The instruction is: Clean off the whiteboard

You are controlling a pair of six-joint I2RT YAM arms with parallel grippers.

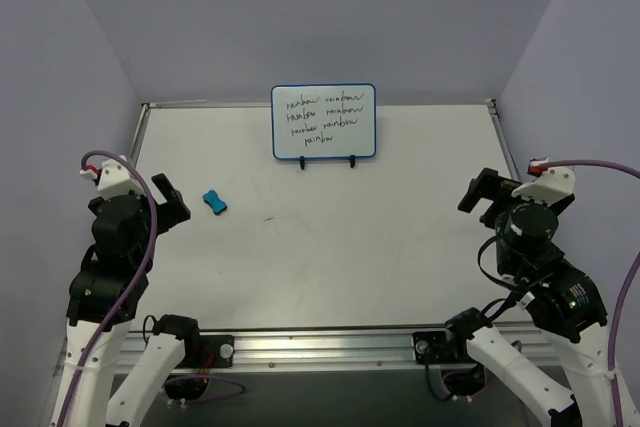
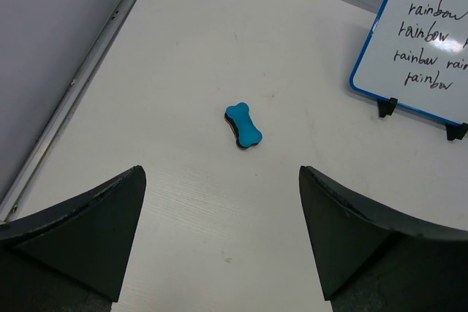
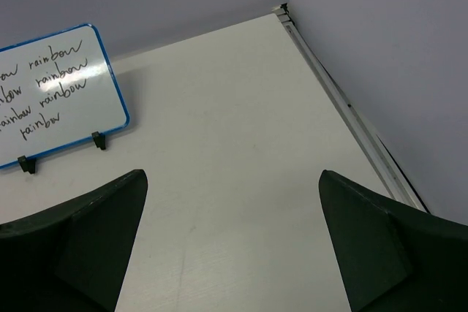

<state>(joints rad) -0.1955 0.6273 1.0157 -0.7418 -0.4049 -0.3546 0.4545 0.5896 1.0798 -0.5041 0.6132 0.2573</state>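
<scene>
The whiteboard (image 1: 323, 121) stands upright on two black feet at the back middle of the table, with black handwriting "rainbow" in several lines. It also shows in the left wrist view (image 2: 424, 49) and the right wrist view (image 3: 51, 93). A small blue eraser (image 1: 214, 202) lies on the table left of centre, ahead of my left gripper (image 1: 170, 202); in the left wrist view the eraser (image 2: 243, 125) lies beyond the open, empty jaws. My right gripper (image 1: 480, 192) is open and empty at the right side, well away from the board.
A metal rail (image 1: 140, 137) edges the table on the left and another rail (image 3: 351, 107) on the right. Purple walls close in on three sides. A faint dark mark (image 1: 268, 218) is on the table.
</scene>
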